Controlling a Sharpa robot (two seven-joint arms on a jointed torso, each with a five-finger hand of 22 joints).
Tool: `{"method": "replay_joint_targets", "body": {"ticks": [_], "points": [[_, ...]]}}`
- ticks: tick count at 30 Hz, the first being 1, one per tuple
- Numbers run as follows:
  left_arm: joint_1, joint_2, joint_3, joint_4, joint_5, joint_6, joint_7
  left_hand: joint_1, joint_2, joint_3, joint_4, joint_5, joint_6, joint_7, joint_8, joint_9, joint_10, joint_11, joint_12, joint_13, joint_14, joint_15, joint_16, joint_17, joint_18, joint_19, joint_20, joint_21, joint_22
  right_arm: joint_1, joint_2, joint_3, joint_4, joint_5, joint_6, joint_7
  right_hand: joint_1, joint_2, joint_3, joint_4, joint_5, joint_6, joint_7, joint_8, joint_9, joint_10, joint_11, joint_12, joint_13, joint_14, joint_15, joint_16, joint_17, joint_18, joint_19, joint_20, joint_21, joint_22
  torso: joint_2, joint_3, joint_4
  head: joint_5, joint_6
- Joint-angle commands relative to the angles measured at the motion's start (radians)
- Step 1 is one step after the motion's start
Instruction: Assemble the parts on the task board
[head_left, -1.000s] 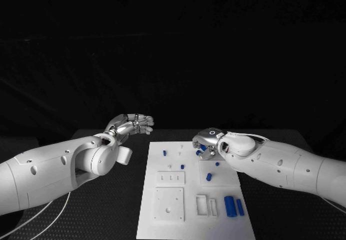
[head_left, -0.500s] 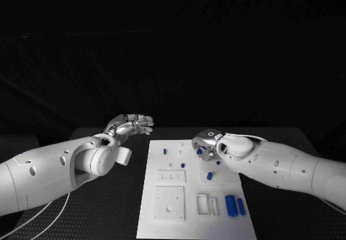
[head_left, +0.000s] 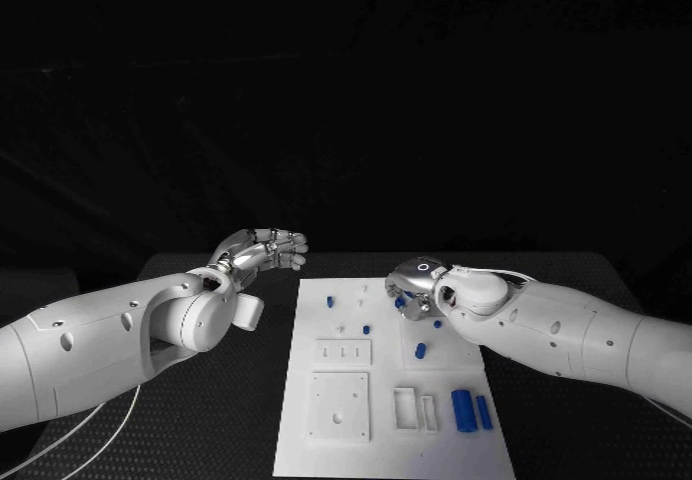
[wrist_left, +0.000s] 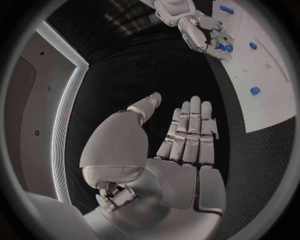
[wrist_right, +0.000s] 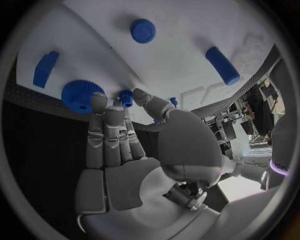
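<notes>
Right hand (wrist_right: 134, 165), fingers (wrist_right: 103, 130) curled and empty, hovers over the blue gear (wrist_right: 81, 95) near the task board (head_left: 335, 440) far edge; rigid, light, probably best pinched across its toothed rim.

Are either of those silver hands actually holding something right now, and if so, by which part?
No. The left robot hand is open and empty, off the task board. The right robot hand reaches toward a blue gear with curled fingers, gripping nothing.

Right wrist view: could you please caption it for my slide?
Curled right robot hand reaching over the white task board, fingertips beside a blue gear.
</notes>
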Motion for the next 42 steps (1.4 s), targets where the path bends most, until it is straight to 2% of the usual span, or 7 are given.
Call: {"method": "replay_joint_targets", "body": {"ticks": [1,6,14,22,25,29,42], "points": [[0.001,0.001,0.001,0.000,0.004,0.018,0.002,-0.009,-0.002,0.000,-0.007,0.004,0.008,0.009,-0.004,-0.002,0.001,0.004,-0.006,-0.001,0.008,-0.002,-0.006,0.001,0.010,0.004,-0.001,-0.001,0.019,-0.005,-0.006,-0.003,-0.003,-0.029,0.016,-0.016,0.010,0.000,0.008,-0.002,-0.005,0.008,-0.001,0.001,0.001,0.007,-0.002,0.001,0.001,-0.007,0.003,0.008,-0.003,0.022,0.001,-0.007,0.007,0.021,0.004,0.0017,0.0001,0.000,0.001],[0.001,0.001,0.001,-0.002,0.004,0.019,0.000,-0.010,-0.001,0.001,-0.008,0.004,0.008,0.010,-0.005,-0.002,0.001,0.004,-0.007,-0.001,0.008,-0.002,-0.007,0.002,0.010,0.004,0.000,-0.001,0.019,-0.005,-0.008,-0.003,0.003,-0.034,0.019,-0.015,0.017,0.003,0.017,-0.007,-0.005,0.014,-0.003,0.004,0.003,0.012,-0.003,0.002,0.002,-0.009,0.002,0.013,-0.008,0.022,0.001,-0.007,0.008,0.020,0.006,0.0025,0.0001,0.001,0.002],[0.001,0.000,0.001,-0.004,0.004,0.019,-0.001,-0.011,-0.001,0.001,-0.009,0.004,0.008,0.010,-0.005,-0.002,0.001,0.004,-0.008,-0.001,0.008,-0.002,-0.008,0.002,0.010,0.004,0.000,-0.001,0.019,-0.005,-0.008,-0.003,0.008,-0.046,0.022,-0.013,0.023,0.018,0.031,-0.017,-0.004,0.045,-0.010,0.018,0.010,0.054,-0.011,0.015,0.010,-0.011,-0.006,0.025,-0.021,0.022,0.002,-0.006,0.013,0.020,0.009,0.0041,0.0010,0.001,0.002],[0.001,0.000,0.001,-0.003,0.004,0.019,-0.003,-0.012,-0.001,0.002,-0.010,0.004,0.008,0.010,-0.006,-0.003,0.001,0.004,-0.009,-0.001,0.008,-0.002,-0.008,0.003,0.010,0.004,0.000,-0.001,0.019,-0.005,-0.006,-0.003,0.014,-0.047,0.022,-0.009,0.003,0.045,0.026,-0.018,-0.009,0.107,-0.023,0.047,0.027,0.127,-0.037,0.041,0.033,-0.014,-0.032,0.040,-0.033,0.022,0.006,-0.005,0.023,0.021,0.012,0.0048,0.0016,-0.001,0.002],[0.001,0.000,0.001,-0.003,0.004,0.019,-0.003,-0.012,-0.001,0.003,-0.010,0.005,0.008,0.010,-0.006,-0.003,0.001,0.004,-0.010,-0.001,0.009,-0.002,-0.009,0.003,0.010,0.004,-0.001,-0.001,0.019,-0.005,-0.006,-0.003,0.016,-0.054,0.002,-0.017,-0.003,0.061,0.027,-0.018,-0.011,0.139,-0.033,0.062,0.038,0.160,-0.051,0.052,0.044,-0.017,-0.046,0.048,-0.036,0.022,0.010,-0.005,0.029,0.022,0.012,0.0047,0.0023,-0.002,0.003],[0.001,0.000,0.001,-0.003,0.004,0.020,-0.003,-0.013,-0.001,0.003,-0.011,0.005,0.008,0.010,-0.007,-0.003,0.001,0.004,-0.010,-0.001,0.009,-0.002,-0.009,0.003,0.010,0.004,-0.001,-0.001,0.019,-0.005,-0.004,-0.003,0.019,-0.061,-0.028,-0.034,-0.004,0.067,0.041,-0.019,-0.013,0.160,-0.039,0.072,0.049,0.188,-0.063,0.060,0.055,-0.022,-0.058,0.055,-0.039,0.022,0.012,-0.006,0.034,0.021,0.013,0.0047,0.0019,-0.001,0.003],[0.001,0.000,0.001,-0.006,0.004,0.019,-0.003,-0.014,-0.001,0.004,-0.013,0.005,0.008,0.010,-0.008,-0.004,0.001,0.003,-0.012,-0.002,0.009,-0.002,-0.010,0.004,0.010,0.003,0.000,-0.001,0.019,-0.003,-0.004,-0.001,0.073,-0.086,-0.131,-0.122,-0.006,0.065,0.049,-0.023,-0.013,0.170,-0.044,0.077,0.057,0.200,-0.069,0.060,0.062,-0.024,-0.063,0.060,-0.042,0.022,0.013,-0.007,0.038,0.020,0.014,0.0043,0.0018,0.001,0.008]]}}
